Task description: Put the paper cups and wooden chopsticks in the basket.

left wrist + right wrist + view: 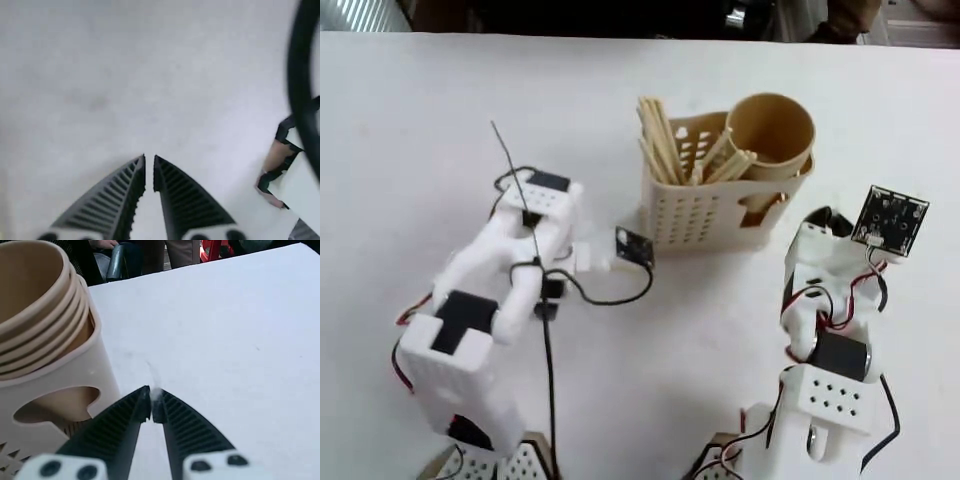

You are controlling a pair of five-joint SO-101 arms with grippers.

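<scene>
A cream perforated basket [695,215] stands on the white table in the middle of the high view. Stacked tan paper cups [772,135] sit tilted inside its right half, and several wooden chopsticks [665,140] stick up from its left half. The same stacked cups [35,315] and basket wall [60,390] fill one side of the right wrist view. My right gripper [151,402] is shut and empty just beside the basket's right end. My left gripper [149,172] is shut with nothing in it, over bare table left of the basket.
The left arm [505,270] lies left of the basket, with black cables [545,330] trailing toward the front edge. The right arm [835,320] stands at the right front. People's legs and chairs [150,255] show beyond the table's far edge.
</scene>
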